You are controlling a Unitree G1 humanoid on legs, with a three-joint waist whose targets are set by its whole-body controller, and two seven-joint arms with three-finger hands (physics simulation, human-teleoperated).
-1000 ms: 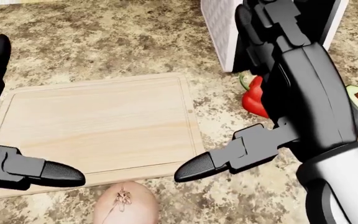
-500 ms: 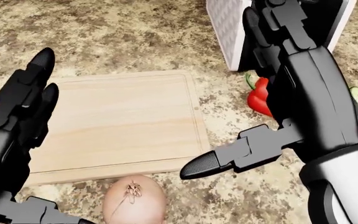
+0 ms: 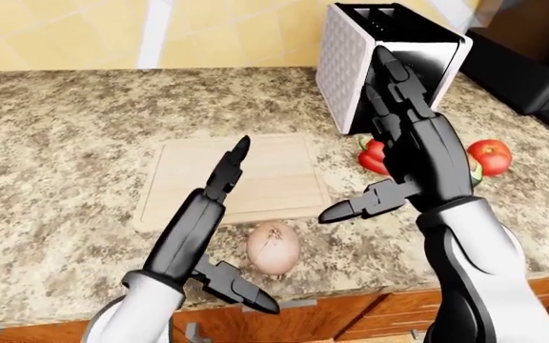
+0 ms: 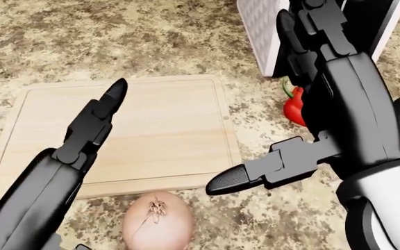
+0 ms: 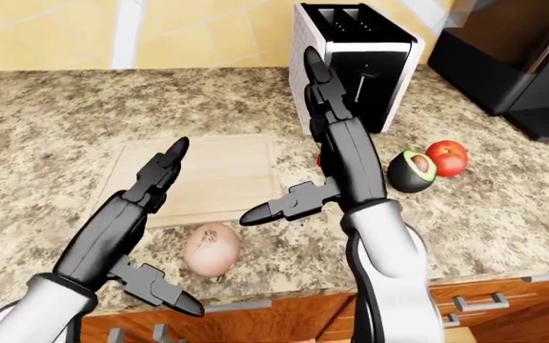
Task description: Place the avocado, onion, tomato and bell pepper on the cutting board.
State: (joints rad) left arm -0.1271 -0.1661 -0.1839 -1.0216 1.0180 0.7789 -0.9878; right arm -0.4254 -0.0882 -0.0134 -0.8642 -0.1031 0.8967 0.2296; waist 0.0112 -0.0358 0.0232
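While the pale wooden cutting board (image 4: 165, 130) lies bare, the tan papery onion (image 4: 156, 221) sits just off its near edge. Both black hands, left hand (image 5: 127, 214) and right hand (image 3: 413, 150), hang spread and empty. Probably next: close the left around the onion.

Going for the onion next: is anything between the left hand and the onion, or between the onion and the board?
Nothing visible. The pale round onion sits alone on the granite counter just below the empty light wooden cutting board, beside the open left hand.
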